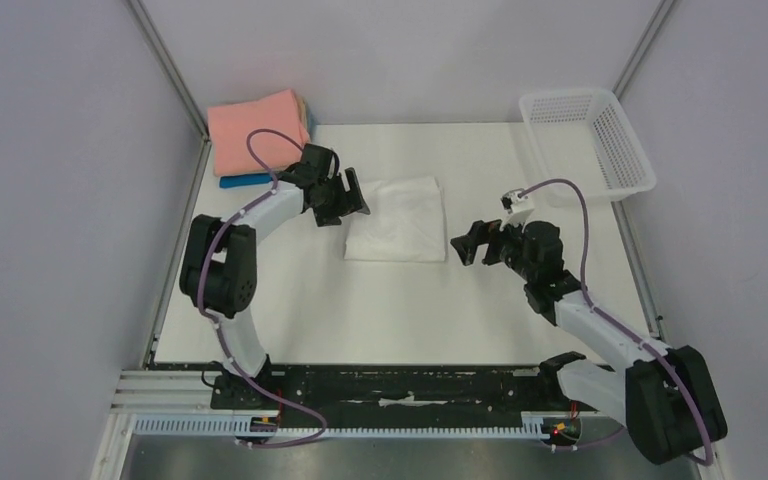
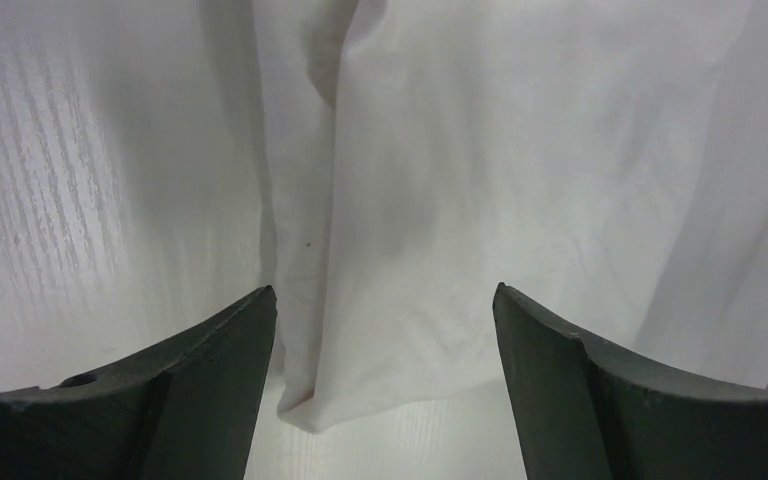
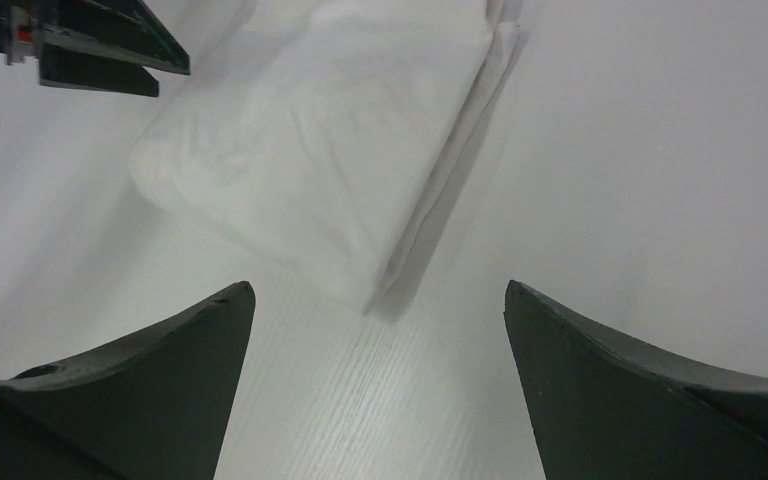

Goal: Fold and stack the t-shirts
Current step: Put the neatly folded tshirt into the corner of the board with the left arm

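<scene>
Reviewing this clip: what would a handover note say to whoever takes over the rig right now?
Left gripper: open, holding nothing, poised over the left edge of the plain white cloth t-shirt.
Right gripper: open, holding nothing, just right of that shirt and apart from it.
White t-shirt: folded into a rectangle, lying mid-table.
Stack: far-left corner, with the salmon-pink folded t-shirt on top and the edge of the bright blue folded t-shirt showing beneath.
Done: the white shirt looks folded.
Left: probably lift it onto the pink-topped stack.
</scene>
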